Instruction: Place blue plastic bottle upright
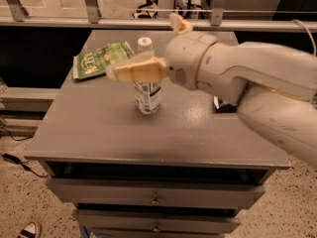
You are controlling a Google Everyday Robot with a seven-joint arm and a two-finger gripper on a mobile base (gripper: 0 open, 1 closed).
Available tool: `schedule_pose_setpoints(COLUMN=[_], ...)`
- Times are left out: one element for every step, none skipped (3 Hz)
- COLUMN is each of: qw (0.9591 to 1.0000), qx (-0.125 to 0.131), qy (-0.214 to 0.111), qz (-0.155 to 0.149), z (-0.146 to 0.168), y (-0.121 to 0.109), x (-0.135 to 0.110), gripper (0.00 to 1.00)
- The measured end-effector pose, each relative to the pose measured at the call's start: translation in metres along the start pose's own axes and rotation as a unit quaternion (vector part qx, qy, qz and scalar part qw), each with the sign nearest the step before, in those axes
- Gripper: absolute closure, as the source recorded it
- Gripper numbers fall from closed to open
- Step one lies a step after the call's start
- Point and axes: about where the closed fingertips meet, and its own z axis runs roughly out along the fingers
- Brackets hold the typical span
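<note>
The blue plastic bottle (pixel 147 94) stands upright near the middle of the grey table (pixel 99 133); its white cap (pixel 144 43) and white-and-dark-blue label show. My gripper (pixel 142 46) hovers at the bottle's upper part. One tan finger (pixel 136 71) crosses in front of the bottle's neck and points left. The other finger (pixel 179 24) sticks up behind and to the right. The fingers are spread wide apart and hold nothing. The arm comes in from the right.
A green chip bag (pixel 99 58) lies flat at the table's back left. A small dark object (pixel 220 104) is partly hidden behind the arm on the right. Drawers (pixel 156 200) sit below the top. A metal railing (pixel 89 4) runs behind.
</note>
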Motion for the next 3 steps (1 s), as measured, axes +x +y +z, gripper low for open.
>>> schedule_pose_setpoints(qw=[0.9991,0.9975,0.9975], qx=[0.042,0.063,0.063], qy=[0.009,0.018,0.018], qz=[-0.004,0.029,0.029], z=[-0.051,-0.070,-0.070], y=[-0.054,-0.074,-0.074], x=[-0.021,-0.021,-0.021], gripper=[0.00,0.00,0.00])
